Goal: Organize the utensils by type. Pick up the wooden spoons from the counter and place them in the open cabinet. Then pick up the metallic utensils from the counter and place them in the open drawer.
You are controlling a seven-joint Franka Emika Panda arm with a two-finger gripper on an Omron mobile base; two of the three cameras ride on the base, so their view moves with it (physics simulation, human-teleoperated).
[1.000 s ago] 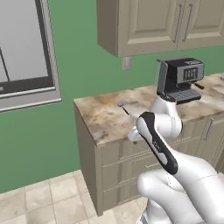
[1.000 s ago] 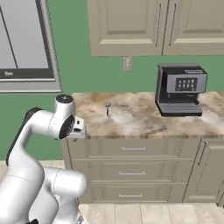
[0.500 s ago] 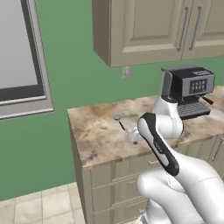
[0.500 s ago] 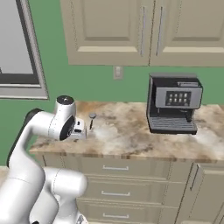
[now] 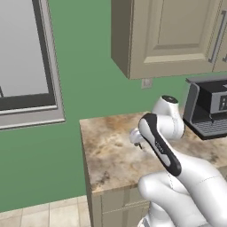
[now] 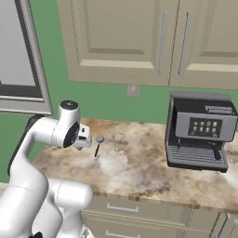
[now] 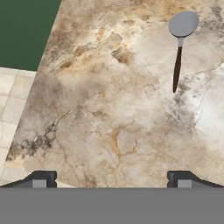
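Observation:
A metallic utensil (image 7: 178, 57) with a round grey head and a thin dark handle lies flat on the marbled counter (image 7: 109, 122). In the hand view it sits at the upper right, well ahead of my gripper (image 7: 111, 180). The fingertips (image 7: 39, 180) stand wide apart with nothing between them, so the gripper is open. In the right base view the gripper (image 6: 86, 141) hovers over the counter (image 6: 139, 169) just left of the utensil (image 6: 98, 145). The wooden spoons, the open cabinet and the open drawer are out of view.
A black coffee machine (image 6: 200, 132) stands at the counter's right. Closed upper cabinets (image 6: 139, 42) hang above, with a wall outlet (image 6: 133, 89) beneath them. The counter's left end drops to a tiled floor (image 7: 13, 100) beside the green wall. Closed drawer fronts (image 6: 125, 209) sit below.
The whole picture has shifted and grown: the base has driven closer to the counter. The arm keeps its pose and the gripper stays open. The utensil has not moved on the counter.

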